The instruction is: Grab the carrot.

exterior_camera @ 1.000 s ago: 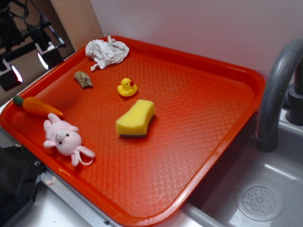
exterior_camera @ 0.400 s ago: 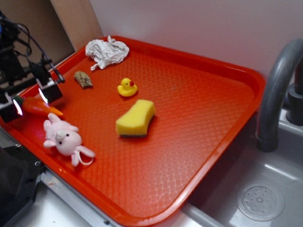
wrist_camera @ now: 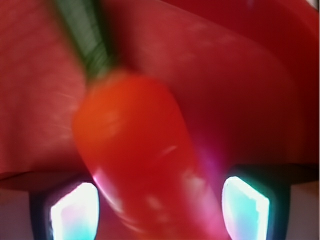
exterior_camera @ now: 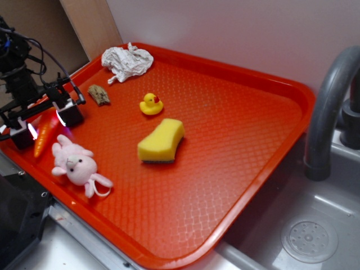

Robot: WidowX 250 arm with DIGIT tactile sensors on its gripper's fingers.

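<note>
On the tray [exterior_camera: 270, 84], left edge, the jaws are straddling the carrot [exterior_camera: 43, 136], spread, not pinching. Bunny [exterior_camera: 75, 163], sponge [exterior_camera: 161, 140], duck [exterior_camera: 151, 104] are sitting inside too.

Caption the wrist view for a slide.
Blurred close-up: orange toy carrot with green stem lying between the open gripper fingers, above the red tray.

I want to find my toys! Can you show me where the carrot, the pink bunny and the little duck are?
carrot [exterior_camera: 43, 136], exterior view, on its orange body between the gripper's fingers.
pink bunny [exterior_camera: 74, 163], exterior view, on its face.
little duck [exterior_camera: 151, 104], exterior view, on its yellow body.
</note>
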